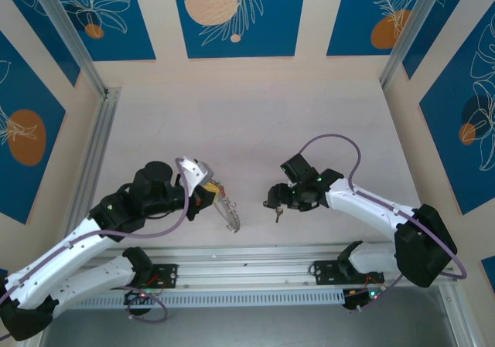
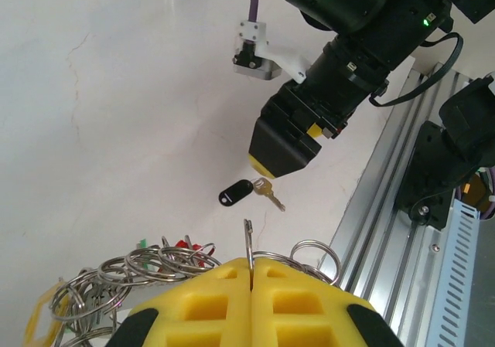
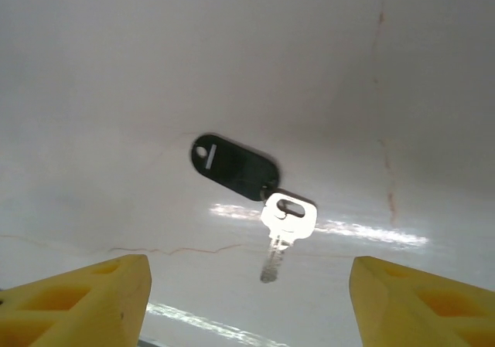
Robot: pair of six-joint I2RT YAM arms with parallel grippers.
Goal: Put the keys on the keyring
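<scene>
Two arms meet over the tabletop (image 1: 232, 123): the left end effector (image 1: 210, 194) grips the keyring (image 1: 230, 212), near the right end effector (image 1: 275, 205). Left wrist: closed fingers (image 2: 298, 304) pinch the hoop. Right wrist: spread fingers (image 3: 77, 301) flank the black-tagged key (image 3: 285, 222) lying flat.

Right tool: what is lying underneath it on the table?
A silver key joined to a black tag lies on the white table, below the right tool's open fingers; nothing covers it.
</scene>
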